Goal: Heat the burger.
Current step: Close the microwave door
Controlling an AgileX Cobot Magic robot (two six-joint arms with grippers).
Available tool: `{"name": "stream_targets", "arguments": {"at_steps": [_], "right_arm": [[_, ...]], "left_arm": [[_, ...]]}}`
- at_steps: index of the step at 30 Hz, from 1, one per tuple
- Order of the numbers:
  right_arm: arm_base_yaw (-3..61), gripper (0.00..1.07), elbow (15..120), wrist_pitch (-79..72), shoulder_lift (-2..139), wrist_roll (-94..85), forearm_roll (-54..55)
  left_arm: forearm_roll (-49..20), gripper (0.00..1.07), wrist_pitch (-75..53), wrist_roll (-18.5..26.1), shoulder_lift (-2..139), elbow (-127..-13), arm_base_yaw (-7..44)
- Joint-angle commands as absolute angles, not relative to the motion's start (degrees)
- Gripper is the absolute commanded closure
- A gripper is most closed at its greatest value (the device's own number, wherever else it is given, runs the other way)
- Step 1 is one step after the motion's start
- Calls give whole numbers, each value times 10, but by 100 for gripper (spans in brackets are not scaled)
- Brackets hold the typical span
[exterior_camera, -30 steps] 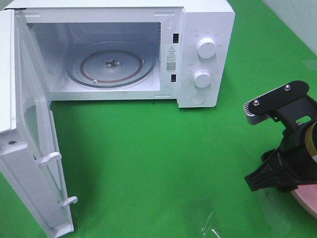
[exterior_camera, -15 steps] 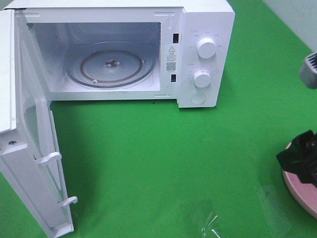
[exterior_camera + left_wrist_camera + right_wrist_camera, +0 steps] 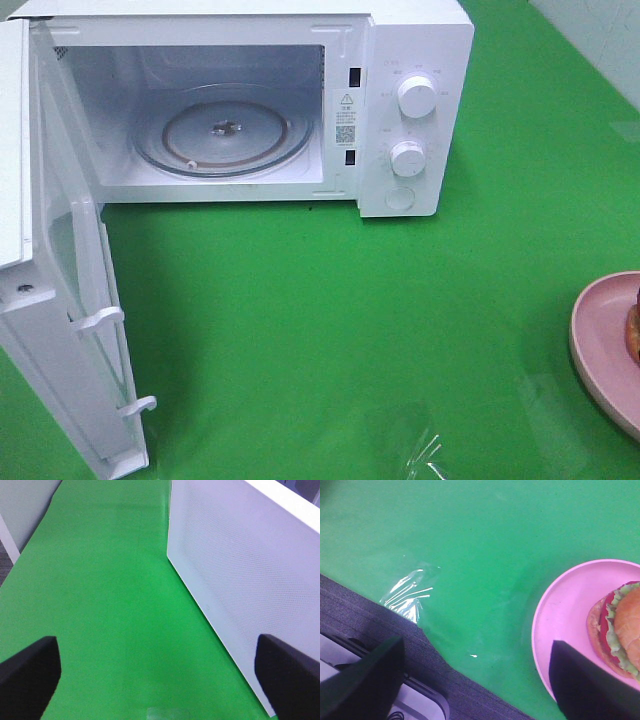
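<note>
Microwave [image 3: 400, 100] door [image 3: 60, 300] is swung wide, the glass turntable [image 3: 225, 135] sits bare inside, and neither arm shows in the high view. The burger [image 3: 619, 630] is nowhere near the oven: it sits on the pink plate [image 3: 560, 625] at the far right edge of the green cloth [image 3: 330, 320], well apart from the cavity, only a sliver of it peeking in at the frame edge up high.

Right gripper [image 3: 480, 680] has its fingers spread wide, nothing between them. From its wrist camera, one dark finger [image 3: 585, 685] overlaps the plate's rim just beside the burger, the other finger [image 3: 365, 680] hangs out over the table's front edge. So the burger lies off to the side of the gap's middle, not centred between the fingers. The bun is round, so no long axis to line up with; any approach angle should do.

Left gripper [image 3: 160, 675] is also parted and empty, looking along the cloth with the door's perforated outer face [image 3: 235, 565] right beside it, on the far side from the plate.

Right arm is clearly the nearer one. My read: it has to shift sideways to centre over the bun, then come down. The lift hasn't started
</note>
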State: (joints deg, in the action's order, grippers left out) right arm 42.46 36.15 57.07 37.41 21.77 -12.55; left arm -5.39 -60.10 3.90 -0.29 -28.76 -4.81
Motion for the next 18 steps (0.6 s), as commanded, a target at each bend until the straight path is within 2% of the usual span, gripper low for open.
{"name": "stream_targets", "arguments": {"at_steps": [1,8,13,16,17,18], "right_arm": [[421,32,362,579,363,207,-122],[421,32,351,610,339,201,-113],[414,32,306,584,290,190,-115],[380,32,294,586,272,188,-112],[344,32,295,585,255,178,-108],[344,32,295,585,255,178,-108]], "left_arm": [[-55,9,-597,38,-14,-286,-49],[-55,9,-597,38,-14,-286,-49],[-55,9,-597,38,-14,-286,-49],[-55,9,-597,38,-14,-286,-49],[-54,9,-597,38,-14,-286,-49],[-54,9,-597,38,-14,-286,-49]]}}
